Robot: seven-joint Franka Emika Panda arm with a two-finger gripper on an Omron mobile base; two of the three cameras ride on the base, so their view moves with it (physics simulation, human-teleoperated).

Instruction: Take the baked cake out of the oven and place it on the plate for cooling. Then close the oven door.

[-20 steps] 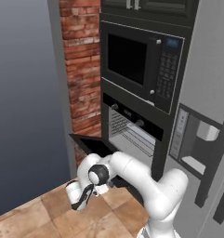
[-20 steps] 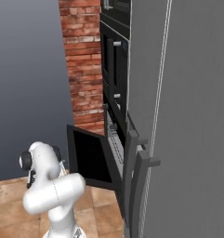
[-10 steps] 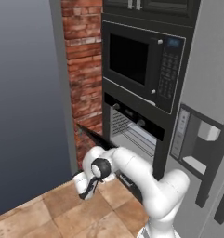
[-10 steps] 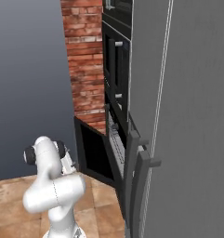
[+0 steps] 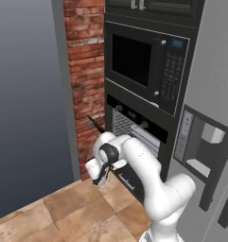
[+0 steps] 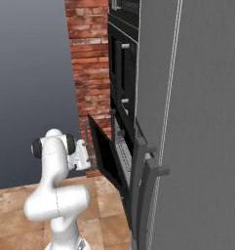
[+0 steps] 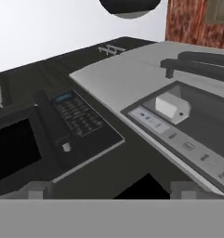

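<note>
Cabinetry of dark panels holds the black microwave (image 5: 146, 66) with its keypad above and the oven (image 5: 134, 137) beneath it, beside a red brick wall (image 5: 84, 80) and a grey refrigerator (image 6: 197, 122) with dark handles. From the right base camera the oven door (image 6: 103, 155) stands partly raised, tilted off the oven front with the wire rack (image 6: 120, 146) showing in the gap behind it. White arm links bend low in front of the oven, and the gripper (image 5: 100, 176) hangs just beside the door's outer face, over the brown tiled floor (image 5: 73, 212). Its jaws stand wide apart, holding nothing. The hand camera looks up at the microwave keypad (image 7: 76, 114) and the refrigerator's dispenser panel (image 7: 178, 121). Cake and plate cannot be made out.
</note>
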